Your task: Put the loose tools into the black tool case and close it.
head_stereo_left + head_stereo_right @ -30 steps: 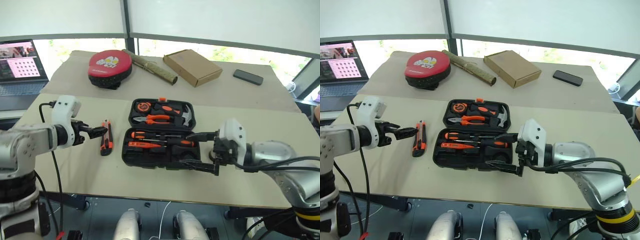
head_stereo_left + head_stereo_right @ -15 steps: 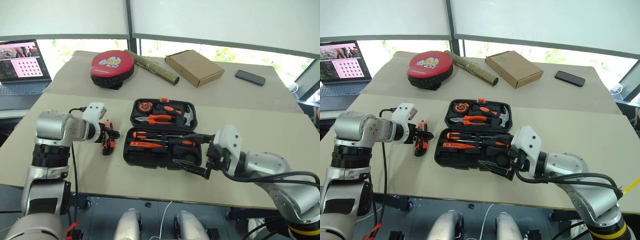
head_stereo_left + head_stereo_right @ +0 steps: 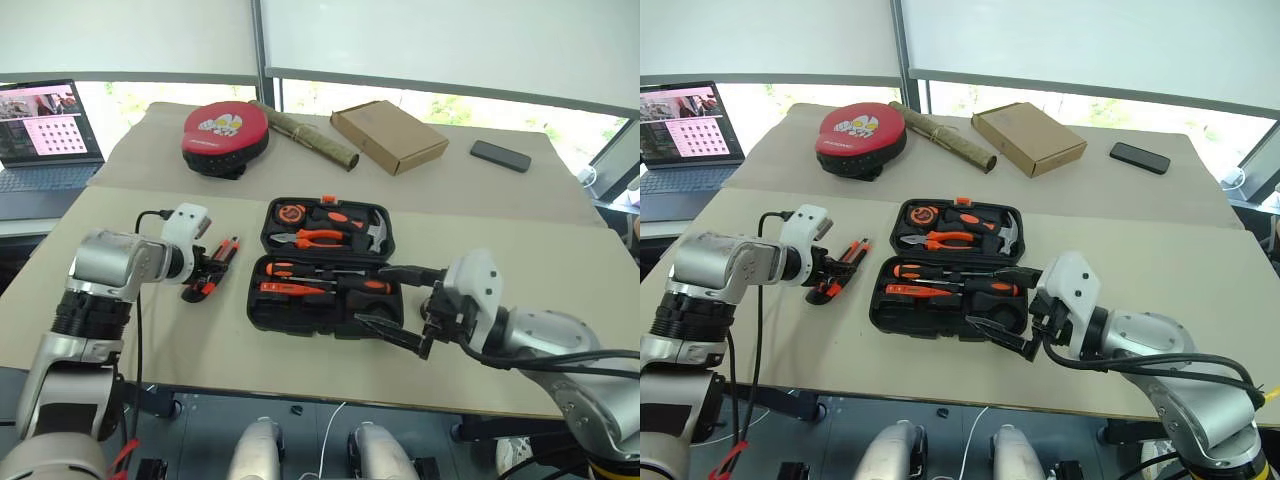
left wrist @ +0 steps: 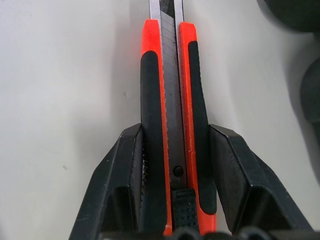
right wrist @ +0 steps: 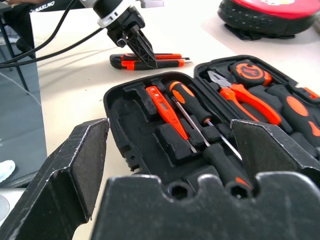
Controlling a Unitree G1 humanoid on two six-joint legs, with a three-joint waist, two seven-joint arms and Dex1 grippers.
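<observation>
**Left gripper clamps the knife beside the open case**

The left gripper (image 3: 213, 268) has its two black fingers (image 4: 131, 175) pressed against both long sides of the knife (image 4: 172, 125), which lies flat on the table (image 3: 150, 330). In the left wrist view each finger pad touches a black-and-orange flank of the handle, with the metal blade strip running up the middle between them. The knife stretches away ahead of the fingertips, angled toward the case (image 3: 325, 265), which sits just beyond it on the side of the other arm.

The case lies open and flat. Its far half holds the pliers (image 3: 315, 237), a hammer (image 3: 365, 230) and a tape measure (image 3: 290, 212). Its near half holds two black-and-orange screwdrivers (image 3: 340, 283) and a slim orange screwdriver (image 3: 290, 289), all lying in recesses.

The right gripper (image 3: 1005, 305) hangs at the near corner of the case with its jaws spread wide and nothing between them. Seen from the right wrist, the screwdrivers lie straight ahead of its fingers (image 5: 75, 165), and the left gripper and knife lie farther off past the case edge.

Well beyond the case stand a red pad (image 3: 222, 135), a cardboard box (image 3: 387, 134), a phone (image 3: 497, 154) and a laptop (image 3: 45, 125).
</observation>
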